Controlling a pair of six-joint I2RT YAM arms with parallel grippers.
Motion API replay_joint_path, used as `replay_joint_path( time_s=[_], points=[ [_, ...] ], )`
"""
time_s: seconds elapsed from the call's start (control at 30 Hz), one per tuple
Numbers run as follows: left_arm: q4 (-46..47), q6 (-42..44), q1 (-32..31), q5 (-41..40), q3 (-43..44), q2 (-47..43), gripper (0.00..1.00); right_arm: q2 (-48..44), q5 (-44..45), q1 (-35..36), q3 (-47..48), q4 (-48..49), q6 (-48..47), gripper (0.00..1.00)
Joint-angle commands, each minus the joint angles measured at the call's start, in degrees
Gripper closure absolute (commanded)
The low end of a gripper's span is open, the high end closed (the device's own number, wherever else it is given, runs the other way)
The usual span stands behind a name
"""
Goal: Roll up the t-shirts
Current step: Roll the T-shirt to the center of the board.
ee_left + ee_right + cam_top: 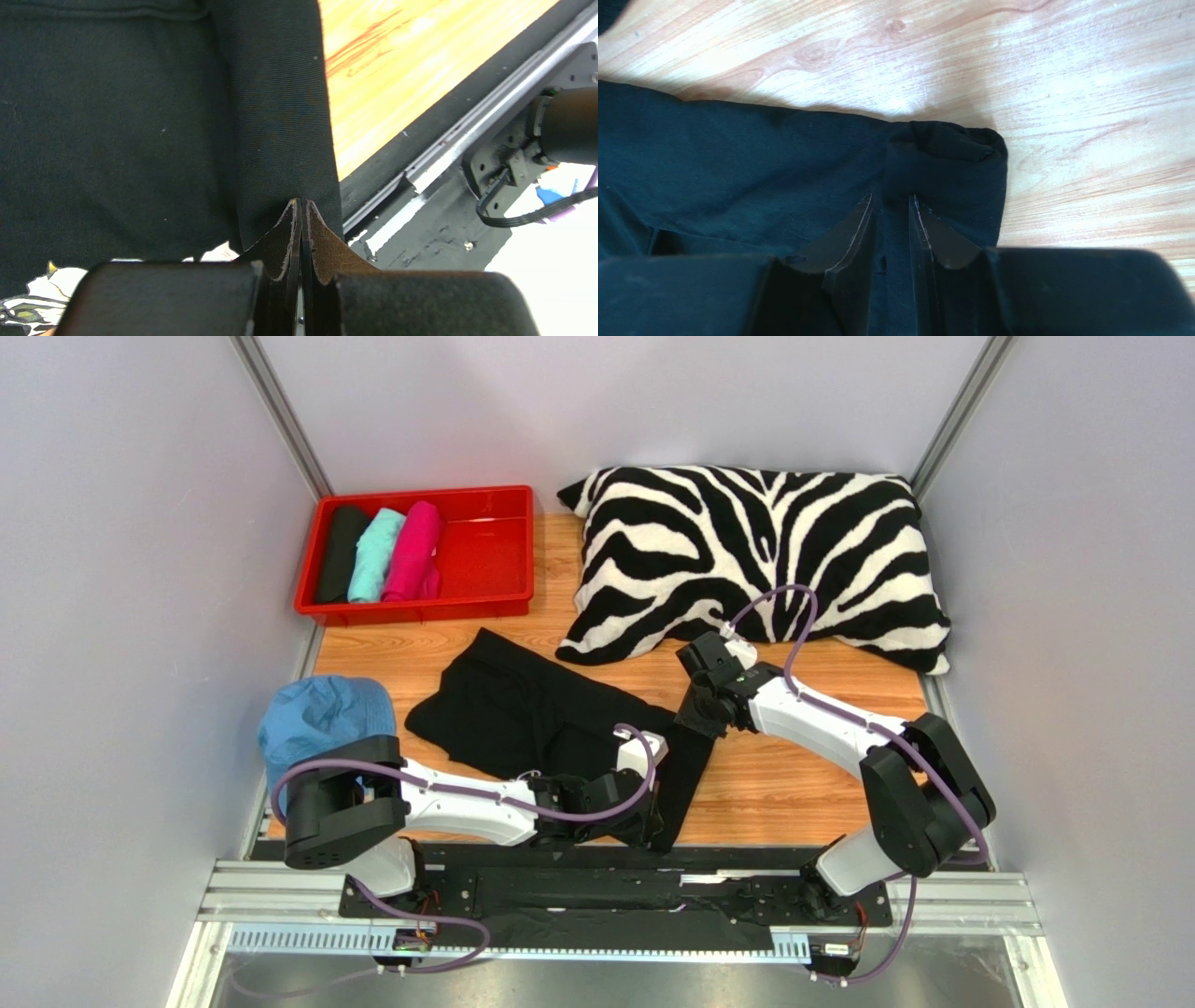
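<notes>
Bright, even light; blurred near foregrounds

Matt black cloth t-shirt (519, 707) on a smooth, shiny wood-grain table (786, 784); glossy red plastic tray (414, 606).

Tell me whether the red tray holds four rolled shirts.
No: the tray holds only three, a black roll, a teal roll and a pink roll.

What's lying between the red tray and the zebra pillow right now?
Nothing sits there. Only a narrow strip of bare wooden table separates the red tray from the zebra pillow. The top external view shows this.
</notes>
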Motion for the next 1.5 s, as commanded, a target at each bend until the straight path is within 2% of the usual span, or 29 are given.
replay_joint_path(
  time_s=[0.0,0.13,0.17,0.23,0.37,0.5,0.9,1.23,1.47],
  points=[
    [-0.4,-2.8,0.0,-1.5,-1.2,1.0,0.98,-1.0,1.0,0.0,3.3,-1.2,-1.8,0.68],
    [-1.3,-3.9,0.0,-2.2,-1.5,1.3,1.0,-3.2,1.8,0.0,4.2,-3.0,-3.3,0.53],
    [-1.5,-4.2,0.0,-2.3,-1.4,1.2,1.0,-3.7,2.2,0.0,4.6,-3.4,-3.9,0.46],
    [-1.8,-4.6,-0.1,-2.5,-1.4,1.3,1.0,-5.2,2.5,0.0,4.7,-4.3,-4.2,0.42],
    [-1.8,-5.1,-0.1,-2.6,-1.6,1.3,1.0,-8.3,2.3,0.0,3.3,-4.6,-4.7,0.42],
    [-1.8,-5.3,-0.1,-2.7,-1.6,1.3,1.0,-12.9,1.6,0.0,-2.2,-3.5,-5.6,0.42],
    [-1.5,-5.6,-0.1,-2.3,-1.7,1.5,1.0,-23.3,-4.3,0.0,-16.2,8.1,-5.1,0.44],
    [-1.2,-5.7,-0.1,-2.2,-2.1,0.8,1.0,-19.0,-6.4,0.0,-19.0,13.4,-3.9,0.44],
    [-1.5,-4.9,0.0,-2.0,-2.2,0.0,1.0,-15.3,-4.9,0.0,-16.2,11.8,-4.3,0.45]
  ],
)
